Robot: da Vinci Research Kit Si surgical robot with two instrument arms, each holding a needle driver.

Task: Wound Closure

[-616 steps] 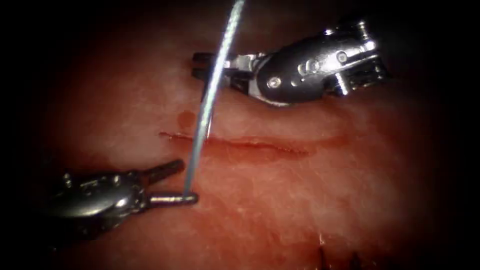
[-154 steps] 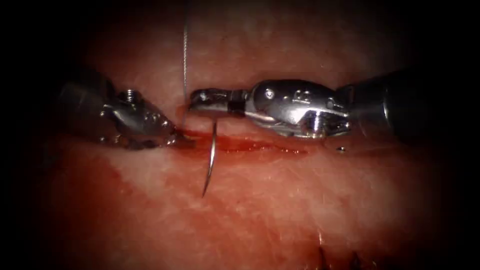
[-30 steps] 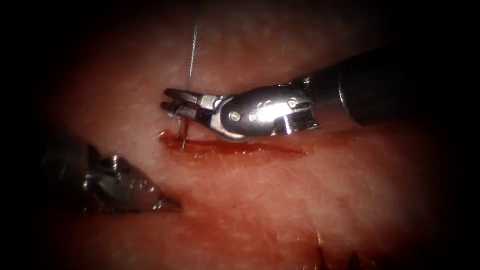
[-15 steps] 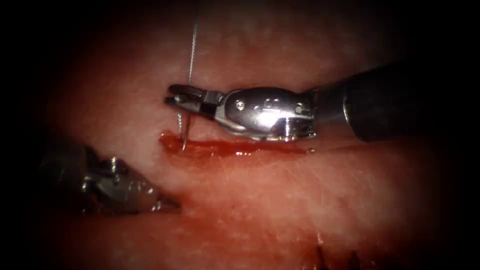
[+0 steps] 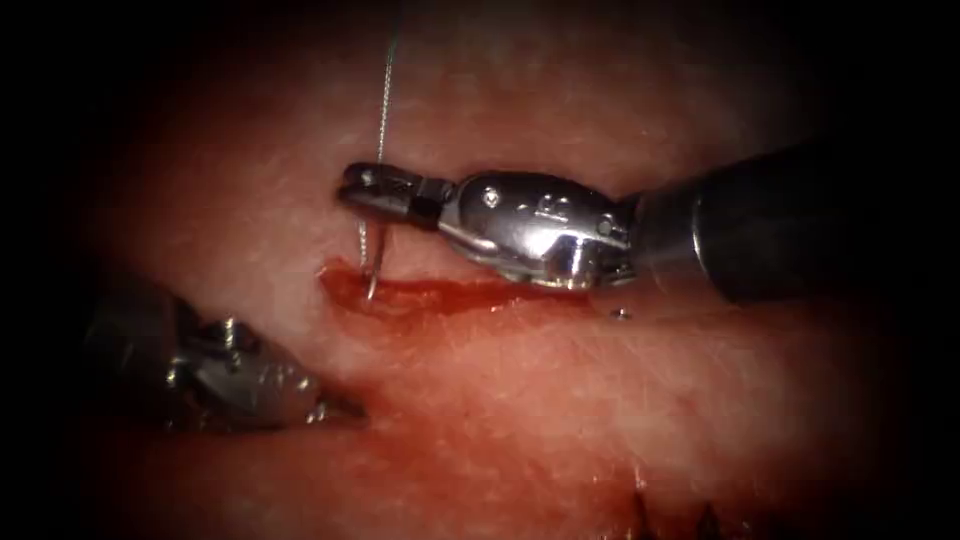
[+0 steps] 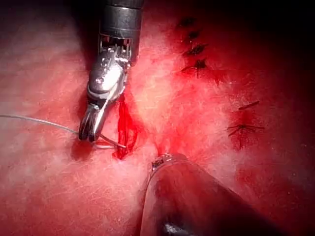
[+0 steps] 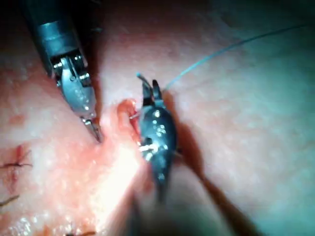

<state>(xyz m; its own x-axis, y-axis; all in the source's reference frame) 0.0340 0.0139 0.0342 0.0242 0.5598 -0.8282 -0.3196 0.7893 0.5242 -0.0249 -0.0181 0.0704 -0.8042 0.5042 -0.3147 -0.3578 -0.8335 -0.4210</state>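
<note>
Needle (image 5: pixel 372 268) clamped near its blunt end in right tool (image 5: pixel 352 187), hanging just below those jaws, tip in the left end of the cut (image 5: pixel 470 293) among red fluid (image 5: pixel 440 295). Thread (image 5: pixel 383 90) running up from the same jaws. Left tool (image 5: pixel 345 410) well below on the tissue (image 5: pixel 520 400), holding nothing; jaw state impossible to tell. Risk: needle twisting in the jaws, tearing the cut's edge.
</note>
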